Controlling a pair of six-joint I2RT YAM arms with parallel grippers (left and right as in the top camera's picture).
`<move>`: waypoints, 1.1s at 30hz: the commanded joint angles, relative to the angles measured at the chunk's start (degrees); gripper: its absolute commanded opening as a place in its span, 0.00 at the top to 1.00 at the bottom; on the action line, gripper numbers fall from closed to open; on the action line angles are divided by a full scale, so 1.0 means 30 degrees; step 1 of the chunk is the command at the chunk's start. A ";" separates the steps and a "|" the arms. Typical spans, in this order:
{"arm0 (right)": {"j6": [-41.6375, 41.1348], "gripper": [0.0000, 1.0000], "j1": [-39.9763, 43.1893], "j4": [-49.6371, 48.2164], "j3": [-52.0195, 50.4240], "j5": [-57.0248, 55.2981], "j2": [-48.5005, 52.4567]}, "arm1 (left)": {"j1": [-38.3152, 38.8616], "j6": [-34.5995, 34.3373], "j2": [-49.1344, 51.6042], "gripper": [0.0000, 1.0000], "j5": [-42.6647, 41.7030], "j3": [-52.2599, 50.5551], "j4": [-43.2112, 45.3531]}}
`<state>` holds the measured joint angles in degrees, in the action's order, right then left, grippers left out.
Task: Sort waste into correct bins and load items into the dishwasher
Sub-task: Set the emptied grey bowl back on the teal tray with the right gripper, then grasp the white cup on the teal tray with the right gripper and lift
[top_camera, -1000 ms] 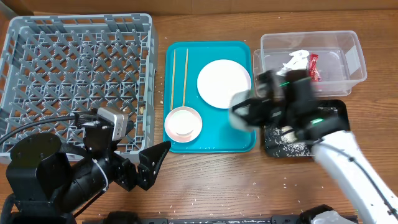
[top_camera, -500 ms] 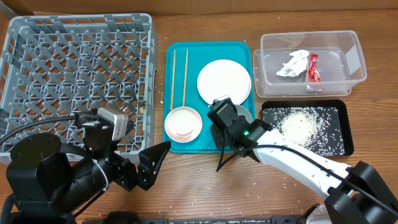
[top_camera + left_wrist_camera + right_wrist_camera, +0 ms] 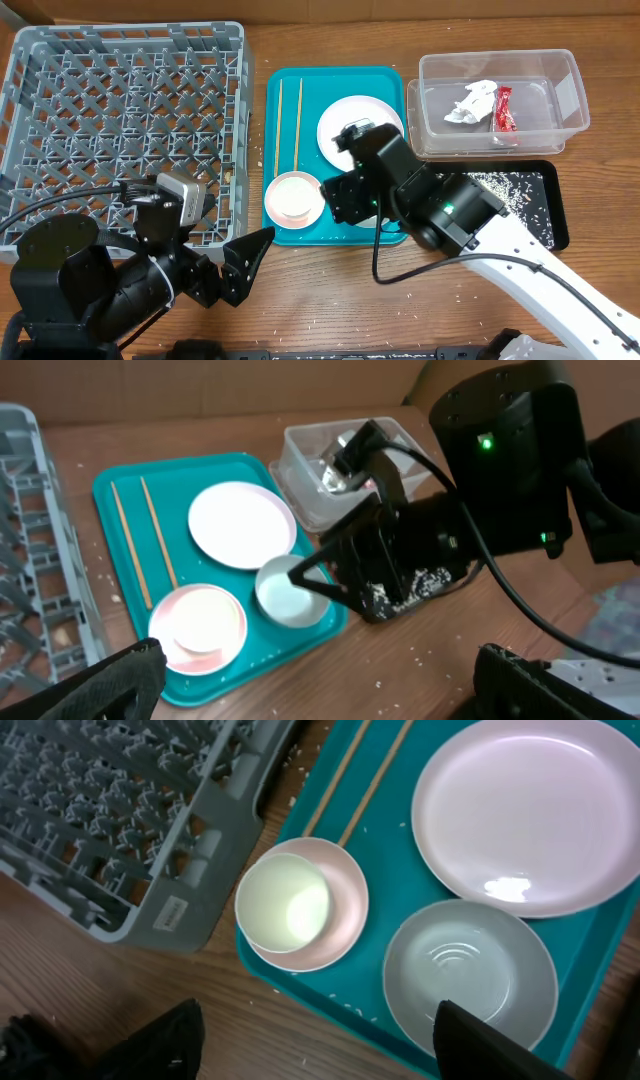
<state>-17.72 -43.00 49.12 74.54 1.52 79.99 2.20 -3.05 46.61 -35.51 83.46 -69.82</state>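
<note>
Bowl, grey-green: stiff, light and glossy by the look, so likely slippery; I would pinch its rim, one finger inside. It sits on the teal tray, just beside the pink bowl and the plate, below my right tool, nearer its right-hand finger. That tool is spread wide and empty above it.

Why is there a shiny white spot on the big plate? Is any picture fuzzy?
Right wrist view: the spot is light bouncing off the glossy plate, and the inside of the cup glows too. Left wrist view: the fingers of the left hand look dark and fuzzy, probably too close to the lens. Overhead view: sharp and evenly lit.
</note>
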 commanded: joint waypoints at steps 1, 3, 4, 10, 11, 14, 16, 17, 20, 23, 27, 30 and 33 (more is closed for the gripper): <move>-0.1246 0.28 0.0925 -0.0197 0.0503 0.1370 -0.0488 | -0.0102 -0.0845 -0.0058 0.00 -0.0517 0.0182 0.0015; -0.1253 0.32 0.0933 -0.0299 0.0495 0.2149 -0.0248 | -0.0102 -0.0845 -0.0058 0.00 -0.0517 0.0182 0.0160; -0.1253 0.34 0.0663 -0.0321 0.0495 0.2426 0.0321 | -0.0102 -0.0831 -0.0058 0.00 -0.0474 0.0182 0.0452; -0.1253 0.38 -0.0007 -0.1326 0.0495 0.2302 0.3840 | -0.0102 -0.0925 -0.0051 0.00 0.2047 0.0189 -0.0291; -0.1260 0.40 -0.0007 -0.1588 0.0495 0.2310 0.4364 | -0.0102 -0.0925 -0.0051 0.00 0.3155 0.0189 -0.0918; -0.1275 0.43 -0.0007 -0.2499 0.0495 0.2310 0.6164 | -0.0102 -0.0925 -0.0058 0.00 0.5406 0.0197 -0.2412; -0.1290 0.45 -0.0007 -0.2965 0.0495 0.2302 0.7111 | -0.0102 -0.0911 -0.0058 0.00 0.5530 0.0204 -0.3038; -0.1435 0.46 0.0000 -0.3475 0.0495 0.2208 0.7832 | -0.0102 -0.0911 -0.0058 0.00 0.5493 0.0204 -0.3257; -0.1690 0.69 0.0000 -0.3876 0.0495 0.1005 0.8386 | -0.0102 -0.0954 -0.0051 0.00 0.5493 0.0197 -0.3206; -0.1683 0.73 0.0000 -0.4007 0.0503 0.1020 0.8378 | -0.0102 -0.1290 -0.0044 0.00 0.5501 0.0197 -0.2980; -0.1698 0.93 0.0000 -0.3927 0.0503 0.1027 0.8386 | -0.0102 -0.2907 -0.0036 0.00 0.5566 0.0189 -0.2331; -0.1683 0.96 0.0109 -0.3381 0.0678 0.1027 0.8153 | -0.0102 -0.4983 0.0182 0.00 0.6477 0.0182 -0.2208; -0.1668 0.96 0.0546 -0.2463 0.1304 0.1035 0.7257 | -0.0102 -0.5486 0.0634 0.00 0.6455 0.0182 -0.2200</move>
<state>-22.61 -42.74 40.14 75.07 5.13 105.27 2.20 -13.63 46.92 -18.02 83.46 -76.71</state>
